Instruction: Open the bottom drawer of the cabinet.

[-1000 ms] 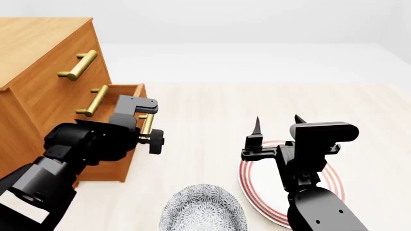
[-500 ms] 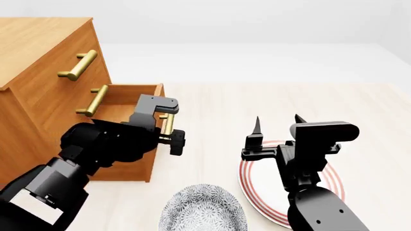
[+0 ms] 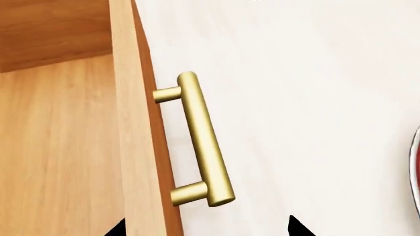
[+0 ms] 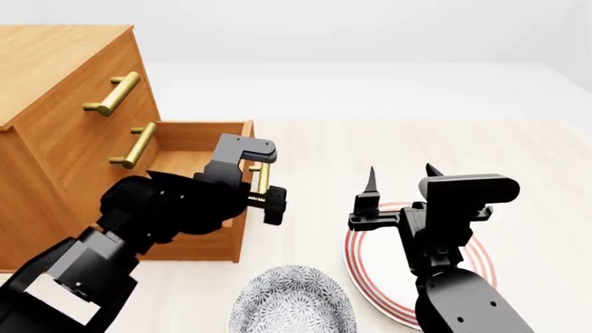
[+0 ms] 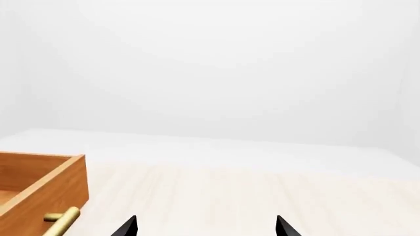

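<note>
As the left gripper (image 4: 262,186) is moving to the right, away from the cabinet, the bottom drawer (image 4: 199,139) is sliding further out of the cabinet (image 4: 55,83), its front panel now standing well clear of the two drawers above. Its handle (image 3: 203,140) is sitting between the left gripper's fingertips (image 3: 296,227) in the wrist view, with the jaws spread to either side of the drawer front; whether they are actually clamping the bar or just hooking behind it, I cannot tell (only the two black tips are showing). The open box's inside floor is showing plainly, so the task is looking largely done, with perhaps a little travel left.

Compared with a second ago, the drawer front is sitting markedly further out over the desk (image 4: 389,146), and the left arm is reaching further toward the middle of the head view. The right gripper (image 4: 400,182) is hovering in the same spot above the red-ringed plate (image 4: 481,263), jaws parted and holding nothing, and the patterned bowl (image 4: 291,298) is resting where it was.
</note>
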Tool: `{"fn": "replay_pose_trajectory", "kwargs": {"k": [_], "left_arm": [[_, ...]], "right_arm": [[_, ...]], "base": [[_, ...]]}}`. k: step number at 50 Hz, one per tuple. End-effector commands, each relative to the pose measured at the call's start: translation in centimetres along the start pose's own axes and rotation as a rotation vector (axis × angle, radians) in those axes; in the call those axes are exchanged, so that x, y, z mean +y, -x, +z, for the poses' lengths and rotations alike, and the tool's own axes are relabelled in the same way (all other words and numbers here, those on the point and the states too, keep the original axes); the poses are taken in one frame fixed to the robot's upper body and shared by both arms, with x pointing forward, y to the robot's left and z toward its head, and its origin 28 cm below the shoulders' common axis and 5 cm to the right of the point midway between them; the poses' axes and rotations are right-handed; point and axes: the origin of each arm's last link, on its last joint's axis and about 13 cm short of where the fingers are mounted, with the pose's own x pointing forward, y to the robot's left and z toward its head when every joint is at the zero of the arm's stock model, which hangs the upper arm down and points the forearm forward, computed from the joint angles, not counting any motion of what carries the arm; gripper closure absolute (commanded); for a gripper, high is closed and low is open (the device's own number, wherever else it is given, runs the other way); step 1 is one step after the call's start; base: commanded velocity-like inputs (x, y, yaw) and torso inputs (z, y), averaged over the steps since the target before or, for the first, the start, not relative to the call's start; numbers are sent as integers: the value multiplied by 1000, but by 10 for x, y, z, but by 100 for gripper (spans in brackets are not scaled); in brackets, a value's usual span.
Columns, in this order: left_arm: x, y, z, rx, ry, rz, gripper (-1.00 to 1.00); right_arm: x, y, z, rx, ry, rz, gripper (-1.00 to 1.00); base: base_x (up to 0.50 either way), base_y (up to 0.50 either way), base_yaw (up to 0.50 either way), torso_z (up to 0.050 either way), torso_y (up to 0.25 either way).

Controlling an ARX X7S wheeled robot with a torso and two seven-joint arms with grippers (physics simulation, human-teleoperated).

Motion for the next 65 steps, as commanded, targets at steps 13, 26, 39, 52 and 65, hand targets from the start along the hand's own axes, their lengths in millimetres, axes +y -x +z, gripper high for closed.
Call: {"fn": "replay_pose_trajectory", "kwargs": {"k": [13, 26, 39, 52, 65], "left_arm": [[-12, 17, 14, -169, -3, -68, -100], [-5, 82, 23, -646, 56, 38, -100], [-6, 125, 8, -915, 50, 114, -100], [-14, 146, 6, -1068, -20, 171, -100], [-13, 151, 11, -1106, -9, 172, -100]], "right_arm": [[0, 1, 1, -4, -3, -2, -100], [0, -1, 3, -13, -2, -1, -100], [-1, -5, 44, -138, 25, 3, -100], [-1, 0, 104, -354, 58, 1, -100], [-1, 6, 120, -423, 74, 2, -100]], "base": [[0, 0, 0, 0, 2], [0, 0, 0, 0, 0], [0, 0, 0, 0, 0], [0, 0, 0, 0, 0], [0, 0, 0, 0, 0]]}}
